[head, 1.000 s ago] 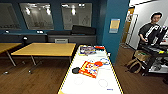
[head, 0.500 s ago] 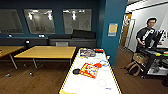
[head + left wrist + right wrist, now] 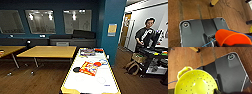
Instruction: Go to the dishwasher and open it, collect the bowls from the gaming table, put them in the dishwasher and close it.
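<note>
Closest in, the left wrist view has an orange bowl (image 3: 231, 37) held in that arm's gripper, and the right wrist view has a yellow-green perforated bowl (image 3: 195, 83) with a loop handle held in the right gripper. Below both lies the wooden floor (image 3: 183, 63).

Judging by this, the collecting step looks done and the carry is in hand; next it calls for finding the dishwasher.

Ahead, the gaming table (image 3: 100, 85) runs lengthwise away from the robot, near end towards it. Farther right, a person (image 3: 146, 35) stands.
</note>
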### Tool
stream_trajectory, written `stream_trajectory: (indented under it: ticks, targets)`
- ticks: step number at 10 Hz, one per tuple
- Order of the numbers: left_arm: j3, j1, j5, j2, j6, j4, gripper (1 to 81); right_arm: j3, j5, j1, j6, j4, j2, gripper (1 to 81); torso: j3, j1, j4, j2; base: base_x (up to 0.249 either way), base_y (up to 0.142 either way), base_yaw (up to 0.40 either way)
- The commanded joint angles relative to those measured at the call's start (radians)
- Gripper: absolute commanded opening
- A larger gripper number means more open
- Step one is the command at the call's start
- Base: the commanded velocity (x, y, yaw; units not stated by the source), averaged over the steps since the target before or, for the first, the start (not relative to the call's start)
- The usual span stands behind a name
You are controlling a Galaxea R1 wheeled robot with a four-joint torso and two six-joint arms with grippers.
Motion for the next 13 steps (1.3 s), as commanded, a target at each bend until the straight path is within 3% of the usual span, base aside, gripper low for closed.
stream_trajectory:
  ticks: [1,13]
  targets:
    - [-0.03,-0.044,0.021,-0.001,0.003,0.017,1.0,-0.001,-0.027,0.039,-0.004,-0.018,-0.009,1.0,0.0,0.0,0.0,0.0,-0.107,0.0,0.0]
    - [-0.134,-0.039,0.023,0.059,0.002,0.017,1.0,-0.033,-0.033,0.042,-0.004,-0.016,0.013,1.0,0.001,-0.001,0.0,0.0,-0.107,0.0,0.0]
